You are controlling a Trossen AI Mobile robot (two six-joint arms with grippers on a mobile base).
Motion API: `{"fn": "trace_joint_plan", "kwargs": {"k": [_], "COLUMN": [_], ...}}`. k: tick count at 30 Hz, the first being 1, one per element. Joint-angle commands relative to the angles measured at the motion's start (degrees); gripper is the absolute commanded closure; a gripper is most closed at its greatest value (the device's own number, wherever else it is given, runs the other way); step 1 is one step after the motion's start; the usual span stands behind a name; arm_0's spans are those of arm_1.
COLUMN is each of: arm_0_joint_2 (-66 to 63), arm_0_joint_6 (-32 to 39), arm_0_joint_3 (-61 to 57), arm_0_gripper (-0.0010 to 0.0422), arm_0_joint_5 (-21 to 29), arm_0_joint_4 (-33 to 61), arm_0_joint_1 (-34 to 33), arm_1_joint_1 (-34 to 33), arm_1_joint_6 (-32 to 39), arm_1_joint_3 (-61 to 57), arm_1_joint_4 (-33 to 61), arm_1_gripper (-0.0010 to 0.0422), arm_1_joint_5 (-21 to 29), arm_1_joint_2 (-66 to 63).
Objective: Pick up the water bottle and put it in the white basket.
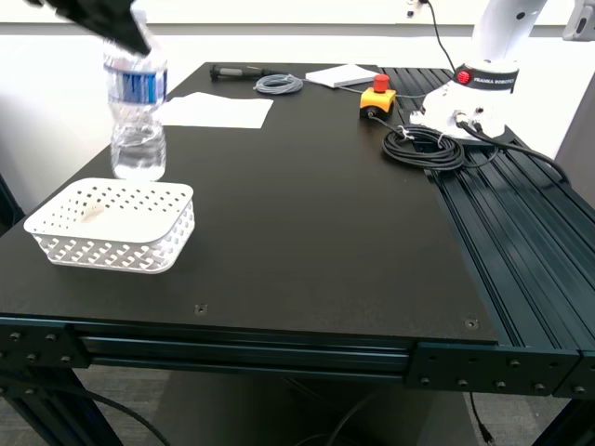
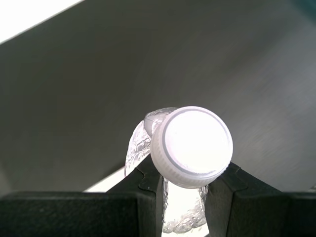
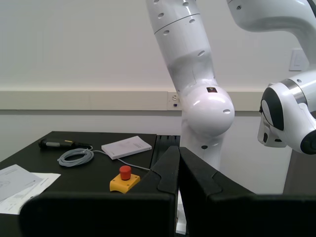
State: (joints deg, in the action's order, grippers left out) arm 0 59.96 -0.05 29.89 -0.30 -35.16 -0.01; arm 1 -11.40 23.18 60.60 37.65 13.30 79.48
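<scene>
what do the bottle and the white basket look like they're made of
The water bottle: thin clear plastic, likely; see-through ribbed wall, glossy glints, a smooth white cap and a blue-and-white label band. The white basket: moulded plastic, it seems; uniform matt white, rounded corners, regular lattice holes in its sides.

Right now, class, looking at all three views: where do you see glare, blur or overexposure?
First wrist view: the water bottle has a blown-out white cap, and the tabletop behind it is soft. Exterior view: the first gripper above the bottle is smeared dark, and the white basket is sharp. Second wrist view: the emergency stop button is crisp, while the second gripper with its shut jaws looks dark.
</scene>
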Motion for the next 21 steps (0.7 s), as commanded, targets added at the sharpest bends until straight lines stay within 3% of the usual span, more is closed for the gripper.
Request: {"fn": "trace_joint_plan", "kwargs": {"k": [1, 11, 21], "arm_0_joint_2": [-0.02, -0.02, -0.02], "arm_0_joint_6": [0.00, 0.00, 0.00], "arm_0_joint_3": [0.07, 0.07, 0.07], "arm_0_gripper": [0.0412, 0.0412, 0.0412], "arm_0_joint_5": [0.04, 0.07, 0.07], "arm_0_joint_4": [-0.24, -0.24, -0.24], "arm_0_joint_1": [0.02, 0.00, 0.02], "arm_1_joint_1": [0.13, 0.15, 0.13], "arm_1_joint_6": [-0.11, -3.50, -2.60], "arm_1_joint_3": [-1.60, -2.49, -2.54], "arm_1_joint_4": [0.00, 0.76, 2.10], "arm_1_gripper": [0.0413, 0.0413, 0.0412], "arm_1_joint_5": [-5.27, -3.15, -3.41], "arm_1_joint_2": [-0.70, -1.09, -1.09]}}
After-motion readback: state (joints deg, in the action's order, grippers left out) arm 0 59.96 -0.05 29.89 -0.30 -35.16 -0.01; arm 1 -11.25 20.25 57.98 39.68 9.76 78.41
